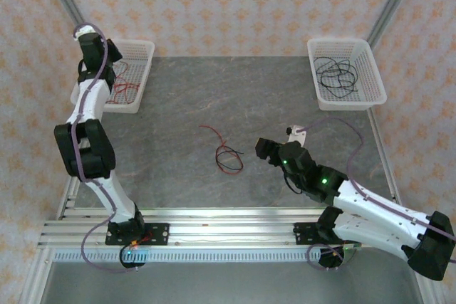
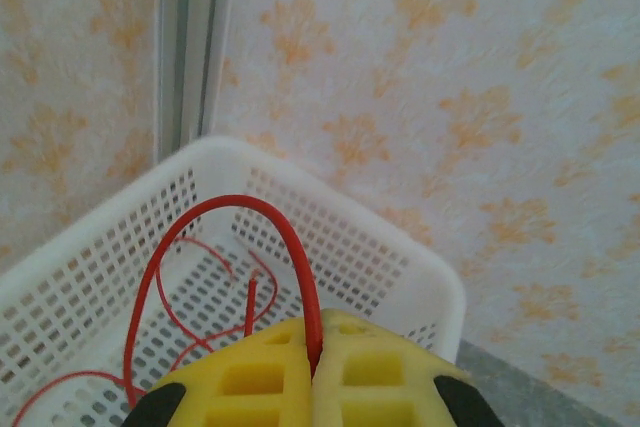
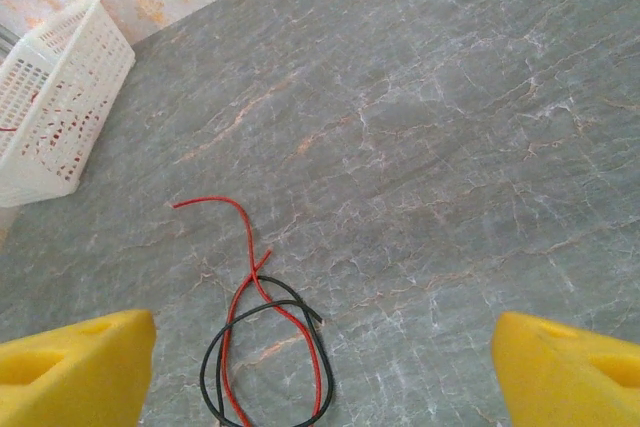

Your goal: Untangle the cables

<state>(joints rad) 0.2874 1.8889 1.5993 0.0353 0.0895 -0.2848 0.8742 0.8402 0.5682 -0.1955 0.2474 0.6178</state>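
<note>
Cables (image 3: pixel 262 282) are light and limp — pinch at a free end (image 3: pixel 180 205). Left gripper (image 2: pixel 312 337) clamps a red strand (image 2: pixel 230 200); right gripper (image 3: pixel 322 347) stands apart.

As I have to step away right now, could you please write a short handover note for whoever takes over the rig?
Left gripper: shut on a red cable above the left basket, which holds red cables.
Right gripper: open, to the right of the crossed pair on the table, one red, one black.
Done: black cables lie in the right basket.
Left: release the held cable, then part and sort the pair.
</note>
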